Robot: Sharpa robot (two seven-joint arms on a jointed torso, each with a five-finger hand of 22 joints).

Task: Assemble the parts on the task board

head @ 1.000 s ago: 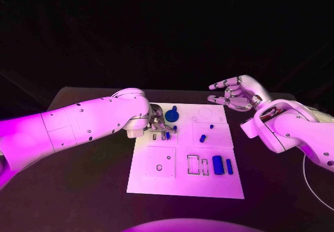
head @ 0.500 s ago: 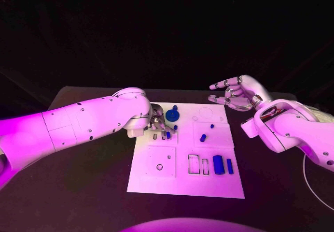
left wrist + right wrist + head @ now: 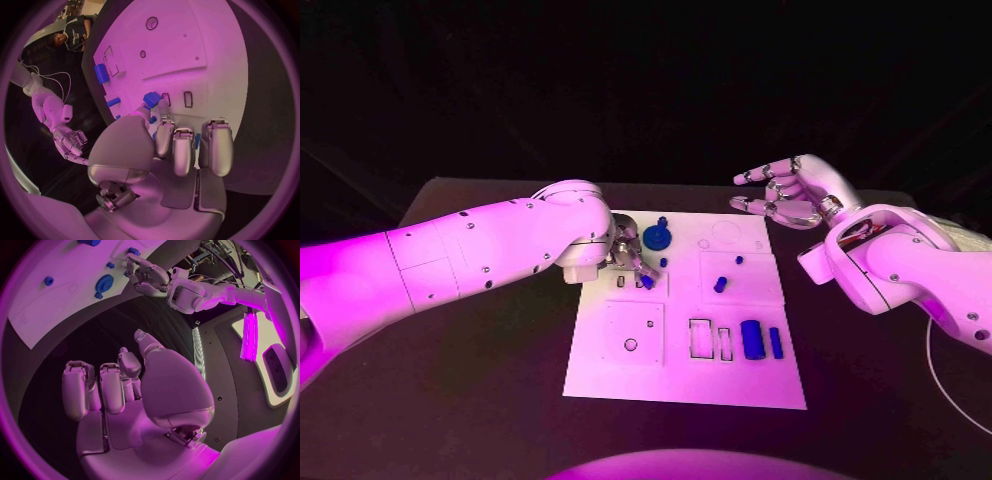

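The white task board (image 3: pixel 678 375) lies in the middle of the table. My left hand (image 3: pixel 627 254) is low over the board's upper left corner and pinches a small blue part (image 3: pixel 646 282) between thumb and finger. In the left wrist view that small blue part (image 3: pixel 150 98) sits at the fingertips (image 3: pixel 163 106), right beside two narrow slots (image 3: pixel 187 99). My right hand (image 3: pixel 790 194) hangs raised past the board's far right corner, fingers apart and holding nothing; the right wrist view shows its palm (image 3: pixel 159 390) bare.
On the board lie a round blue piece (image 3: pixel 656 238), a small peg (image 3: pixel 662 262), a short blue piece (image 3: pixel 720 285), a thick blue block (image 3: pixel 751 340) and a thin blue bar (image 3: pixel 775 343). Two rectangular recesses (image 3: pixel 701 339) lie left of the block.
The left hand's fingers have shifted very slightly over the slots, still with the blue part. The right hand has stayed where it was.
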